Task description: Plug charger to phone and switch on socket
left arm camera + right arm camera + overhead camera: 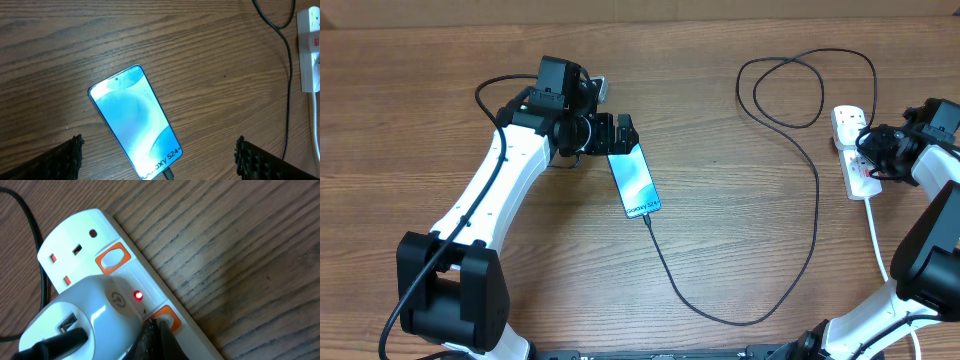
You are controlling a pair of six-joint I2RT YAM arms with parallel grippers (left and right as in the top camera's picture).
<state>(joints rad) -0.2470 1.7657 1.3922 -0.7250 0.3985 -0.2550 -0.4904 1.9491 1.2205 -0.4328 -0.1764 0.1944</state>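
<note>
Right claw (156, 329), fingers pressed together, points down at the edge of an orange switch (169, 316) on the white socket (95, 235), beside a lit red light (138, 296). Left claw (617, 135) is spread wide, its arm bent over the phone's (636, 181) top end. The charger (720, 315) meets the phone's bottom end.

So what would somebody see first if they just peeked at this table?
Probably the phone with its bright blue screen, lying mid-table with the thin black charger leading from its lower end. Then the little red light glowing on the white socket at the right edge, where the shut right gripper sits at an orange switch.
</note>
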